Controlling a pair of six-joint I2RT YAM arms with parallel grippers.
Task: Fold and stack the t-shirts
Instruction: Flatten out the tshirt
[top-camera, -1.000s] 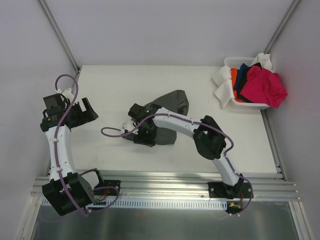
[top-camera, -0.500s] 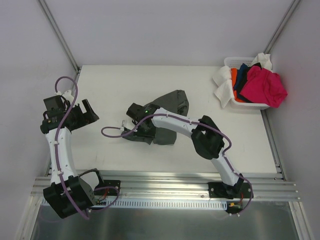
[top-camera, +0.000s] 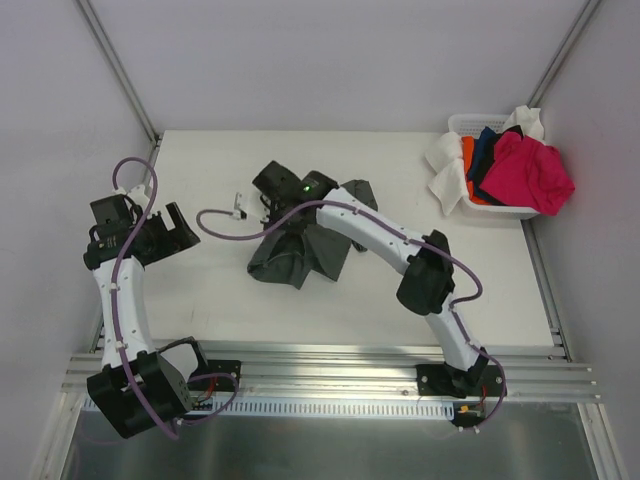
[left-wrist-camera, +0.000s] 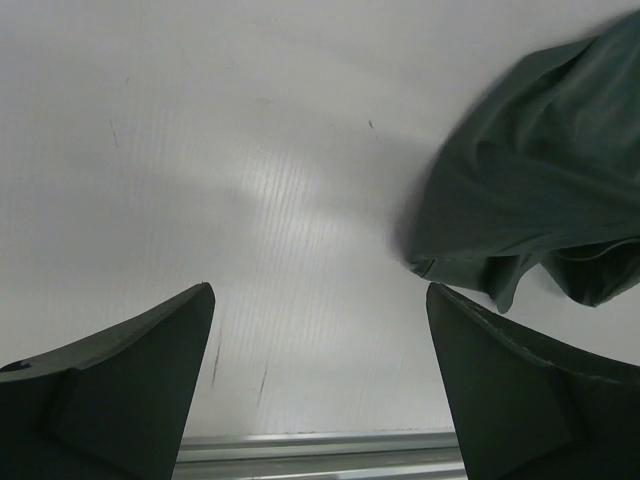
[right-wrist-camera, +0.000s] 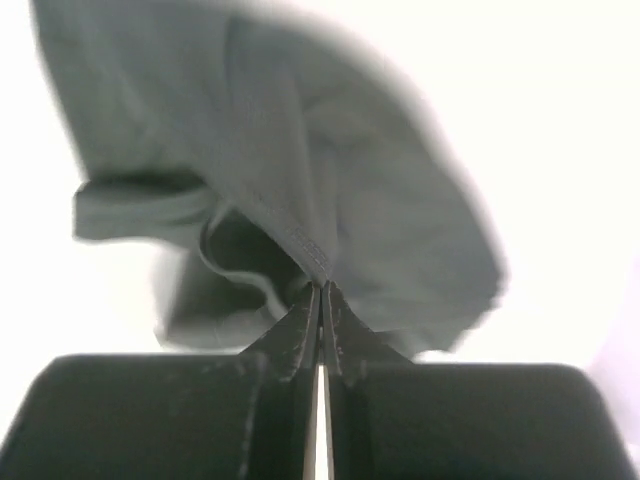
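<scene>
Well left of the white basket (top-camera: 455, 125), the charcoal t-shirt (top-camera: 300, 255) is bunched, its long axis slanting away from the basket; the right gripper (right-wrist-camera: 320, 290) is pinched tight on what seems a hem fold; the left gripper (top-camera: 175, 225), gaping and empty, sits farther left.

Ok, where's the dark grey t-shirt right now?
In the top view the dark grey t-shirt is bunched in the middle of the table, pinched by the shut right gripper, left of the basket.
</scene>
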